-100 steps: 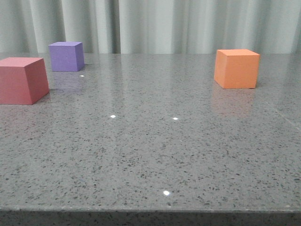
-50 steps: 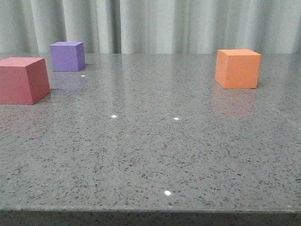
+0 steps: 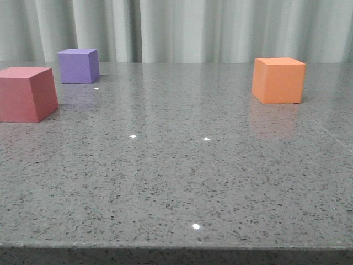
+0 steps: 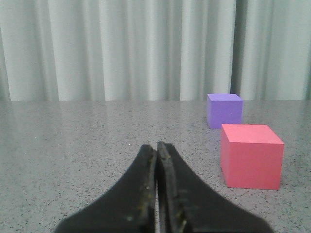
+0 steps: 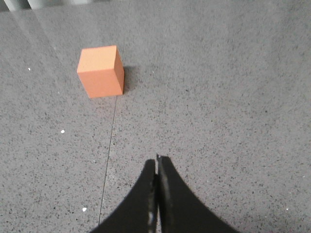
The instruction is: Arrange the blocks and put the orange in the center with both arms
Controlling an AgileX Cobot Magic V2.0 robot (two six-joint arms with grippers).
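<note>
Curtain [image 3: 182, 30]: pale grey-green cloth in vertical folds, filling the whole backdrop behind the far edge of the tabletop.
Tabletop [image 3: 176, 182]: grey speckled stone, polished; it carries small bright glints of light and a dim reflection under each cube. A thin straight seam runs across it near the orange cube in the right wrist view.
Pinkish-red cube [image 3: 26, 94]: at the left edge of the front view, nearest of the three, resting flat.
Orange cube [image 3: 278, 80]: far right of the tabletop, standing alone, well apart from the other two and off centre.
Purple cube [image 3: 78, 65]: left and farther back, near the curtain, just behind the pinkish-red cube but not touching it.
Left fingers [image 4: 157, 148]: pressed together, holding nothing; low over the tabletop, with the pinkish-red cube [image 4: 250, 155] and purple cube [image 4: 224, 110] ahead to one side.
Right fingers [image 5: 157, 162]: closed tip to tip, empty; above the tabletop, the orange cube [image 5: 100, 71] ahead, apart from them.
</note>
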